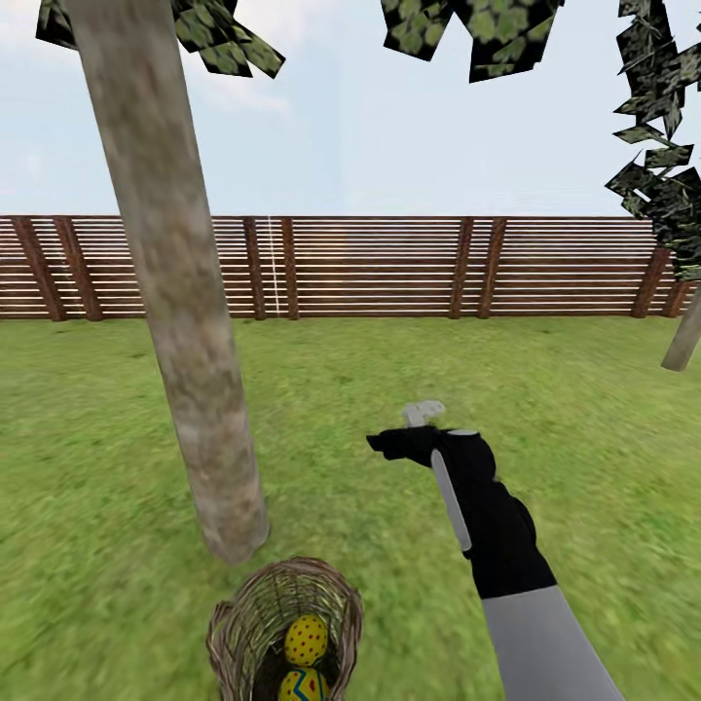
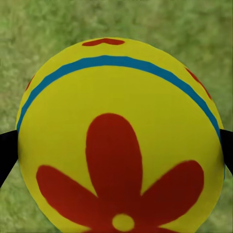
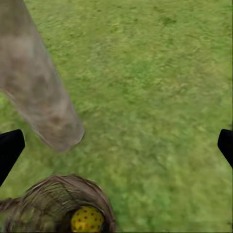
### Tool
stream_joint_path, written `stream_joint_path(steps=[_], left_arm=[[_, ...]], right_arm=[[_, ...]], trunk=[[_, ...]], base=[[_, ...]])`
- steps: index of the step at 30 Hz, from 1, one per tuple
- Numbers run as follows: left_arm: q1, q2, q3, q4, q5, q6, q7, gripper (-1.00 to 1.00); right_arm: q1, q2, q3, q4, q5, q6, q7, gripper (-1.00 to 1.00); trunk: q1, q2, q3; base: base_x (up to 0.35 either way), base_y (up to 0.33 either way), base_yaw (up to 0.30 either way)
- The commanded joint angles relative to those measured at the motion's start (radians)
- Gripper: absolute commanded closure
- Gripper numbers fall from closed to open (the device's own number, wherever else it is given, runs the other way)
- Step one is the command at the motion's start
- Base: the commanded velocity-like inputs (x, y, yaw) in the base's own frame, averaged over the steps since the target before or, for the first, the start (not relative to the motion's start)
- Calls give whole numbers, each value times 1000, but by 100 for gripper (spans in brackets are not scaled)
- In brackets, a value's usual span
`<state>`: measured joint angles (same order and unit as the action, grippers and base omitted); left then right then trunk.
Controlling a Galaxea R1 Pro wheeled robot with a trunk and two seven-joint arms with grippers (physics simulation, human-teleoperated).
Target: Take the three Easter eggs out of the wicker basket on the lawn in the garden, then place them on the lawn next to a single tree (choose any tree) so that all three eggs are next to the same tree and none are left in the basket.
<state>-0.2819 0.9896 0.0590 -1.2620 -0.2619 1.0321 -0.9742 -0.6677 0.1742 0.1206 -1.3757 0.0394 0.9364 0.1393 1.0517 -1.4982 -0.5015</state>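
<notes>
The left claw [image 2: 116,145], pinching one egg [image 2: 119,136], may drop it rolling from the tree [image 1: 180,321]; right claw [image 3: 116,145] hangs spread.

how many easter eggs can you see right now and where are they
3. Two Easter eggs sit in the wicker basket: one dotted, one below it. The third is between the left gripper's fingers over grass.

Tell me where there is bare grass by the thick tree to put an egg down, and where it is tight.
Open lawn lies between the tree and the right gripper, and on toward the fence. It is tight at the trunk's foot, where the wicker basket sits close with two eggs in it. The left gripper holds the third egg over grass.
</notes>
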Motion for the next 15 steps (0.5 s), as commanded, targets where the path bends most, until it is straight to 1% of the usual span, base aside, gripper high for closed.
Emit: stream_joint_path(steps=[1,2,3,8,10,12,14,15], left_arm=[[-1,0,1,0,-10,5,-11,100],[-2,0,1,-3,-10,6,-10,100],[-2,0,1,-3,-10,7,-9,100],[-2,-1,1,-1,-10,6,7,100],[-2,-2,1,-1,-10,6,16,100],[-2,-2,1,0,-10,5,19,100],[-2,-2,1,0,-10,5,20,100],[-2,-2,1,0,-10,5,20,100]], right_arm=[[2,0,2,-19,2,52,7,-100],[4,0,4,-33,0,94,9,-100],[5,0,4,-40,-1,111,10,-100],[18,0,-2,-50,-3,111,14,-100],[21,0,0,-50,-8,111,19,-100],[23,0,1,-50,-38,111,30,-100],[23,0,0,-49,-77,111,37,-100],[23,0,0,-49,-79,111,38,-100]], trunk=[[0,-1,-1],[0,-1,-1],[0,-1,-1],[0,-1,-1],[0,-1,-1],[0,-1,-1],[0,-1,-1],[0,-1,-1]], base=[[-1,38,0],[-1,30,0],[0,89,0],[0,224,0],[0,282,-79],[0,289,-222],[0,292,-279],[-14,293,-294]])
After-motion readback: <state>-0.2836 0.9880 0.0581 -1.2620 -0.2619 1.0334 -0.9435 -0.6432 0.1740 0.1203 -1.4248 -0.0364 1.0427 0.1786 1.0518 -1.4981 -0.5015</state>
